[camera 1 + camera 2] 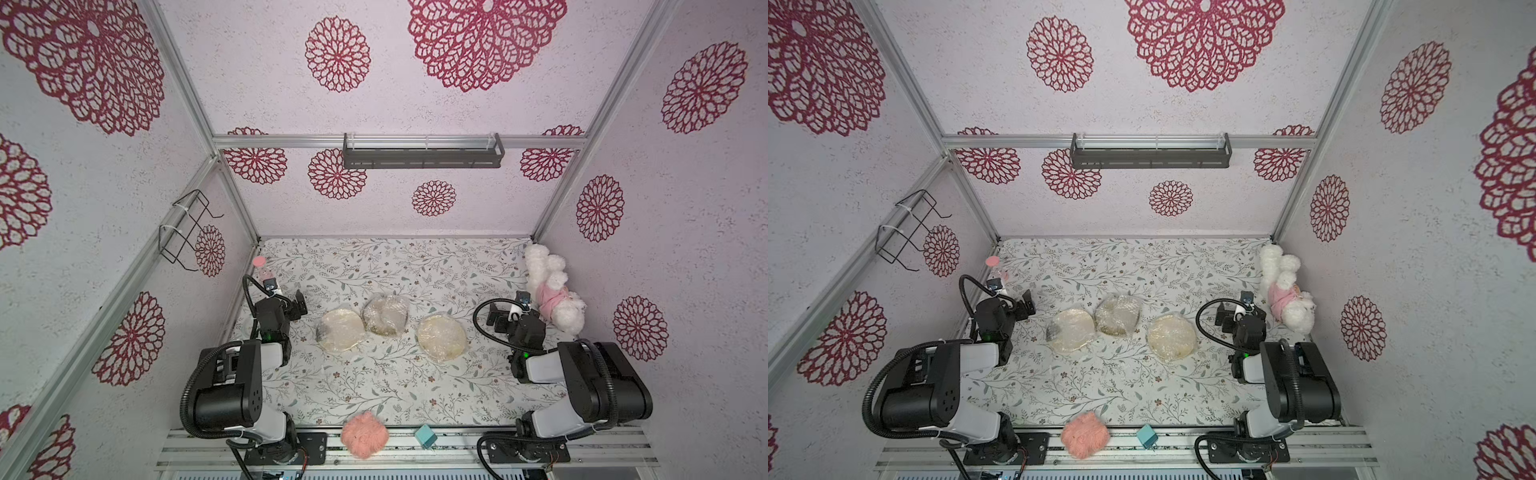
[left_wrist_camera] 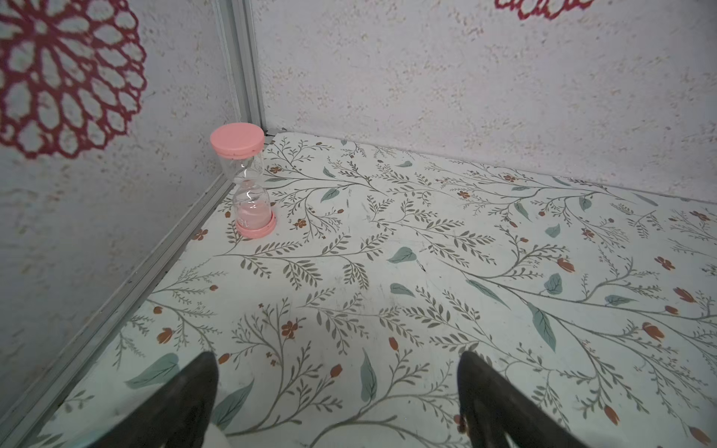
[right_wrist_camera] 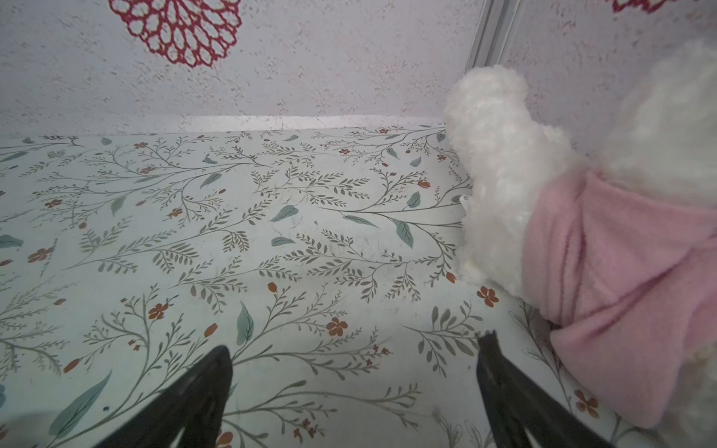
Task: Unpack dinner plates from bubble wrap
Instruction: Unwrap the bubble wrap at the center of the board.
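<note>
Three dinner plates lie mid-table, each wrapped in clear bubble wrap [image 1: 428, 328]. The left plate [image 1: 340, 330] [image 1: 1070, 330] and the right plate [image 1: 441, 337] [image 1: 1171, 336] look pale cream through the film. The middle plate [image 1: 385, 314] [image 1: 1117, 314] looks darker and overlaps the left one's edge. My left gripper [image 1: 300, 306] [image 2: 335, 357] hovers left of the plates, open and empty. My right gripper [image 1: 495, 316] [image 3: 355, 345] hovers right of them, open and empty. Neither wrist view shows a plate.
A pink hourglass [image 1: 262, 268] [image 2: 248, 182] stands in the far left corner. A white plush dog in pink [image 1: 552, 291] [image 3: 582, 232] lies by the right wall, close to my right gripper. A pink fluffy ball [image 1: 365, 434] and a teal block [image 1: 426, 436] sit at the front edge.
</note>
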Controlling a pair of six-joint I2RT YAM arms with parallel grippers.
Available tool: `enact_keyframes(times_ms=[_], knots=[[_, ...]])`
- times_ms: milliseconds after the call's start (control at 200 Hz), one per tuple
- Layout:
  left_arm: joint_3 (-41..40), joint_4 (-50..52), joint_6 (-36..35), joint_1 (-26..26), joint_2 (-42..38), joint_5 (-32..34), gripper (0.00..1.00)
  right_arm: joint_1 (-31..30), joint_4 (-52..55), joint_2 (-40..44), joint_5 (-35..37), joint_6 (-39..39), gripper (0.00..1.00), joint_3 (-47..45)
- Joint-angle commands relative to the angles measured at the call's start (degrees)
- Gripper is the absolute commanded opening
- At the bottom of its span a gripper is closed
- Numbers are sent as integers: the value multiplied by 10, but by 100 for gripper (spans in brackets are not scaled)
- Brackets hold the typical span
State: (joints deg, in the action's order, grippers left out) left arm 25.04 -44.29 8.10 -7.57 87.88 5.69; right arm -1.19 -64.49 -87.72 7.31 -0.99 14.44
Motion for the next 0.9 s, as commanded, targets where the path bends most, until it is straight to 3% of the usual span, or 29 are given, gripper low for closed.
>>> enact_keyframes(times_ms=[0,896], knots=[[4,-16,-6,-4,1,1,97,3,-27,1,6,7,99,7],[6,-16,-6,-7,3,-1,97,8,-24,1,-4,3,99,8]])
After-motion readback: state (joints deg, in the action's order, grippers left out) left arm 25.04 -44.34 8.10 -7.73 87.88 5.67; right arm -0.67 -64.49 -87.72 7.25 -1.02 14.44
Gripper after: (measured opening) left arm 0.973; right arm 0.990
